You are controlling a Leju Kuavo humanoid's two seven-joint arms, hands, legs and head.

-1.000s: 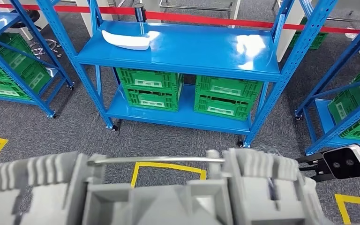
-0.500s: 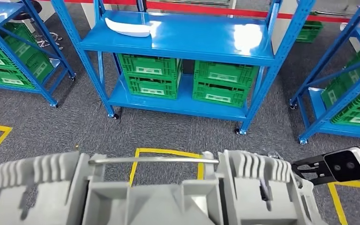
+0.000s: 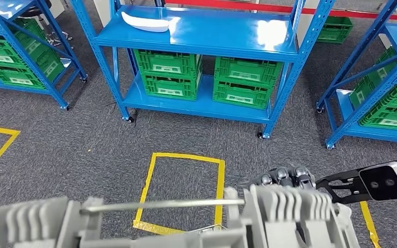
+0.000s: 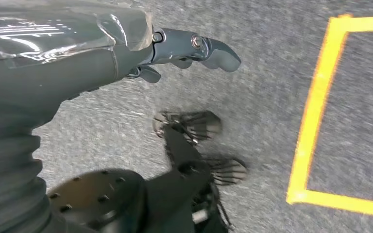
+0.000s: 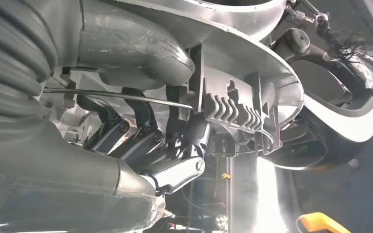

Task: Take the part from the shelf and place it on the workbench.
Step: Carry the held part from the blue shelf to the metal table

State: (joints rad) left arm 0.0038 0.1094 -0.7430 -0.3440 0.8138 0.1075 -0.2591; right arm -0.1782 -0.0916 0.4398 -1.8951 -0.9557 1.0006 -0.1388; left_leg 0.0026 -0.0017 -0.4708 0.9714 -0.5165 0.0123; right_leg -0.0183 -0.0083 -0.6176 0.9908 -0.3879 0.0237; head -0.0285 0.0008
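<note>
Gripping the grey part (image 3: 284,212) low in front of the body, the right hand (image 3: 285,177) curls around its far side, the left hand (image 4: 189,51) hanging free with fingers bent.

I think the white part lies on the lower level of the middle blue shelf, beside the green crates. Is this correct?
Not quite. In the head view the white part lies on the upper level of the middle blue shelf, near its left end. The green crates stand on the lower level, below it.
</note>
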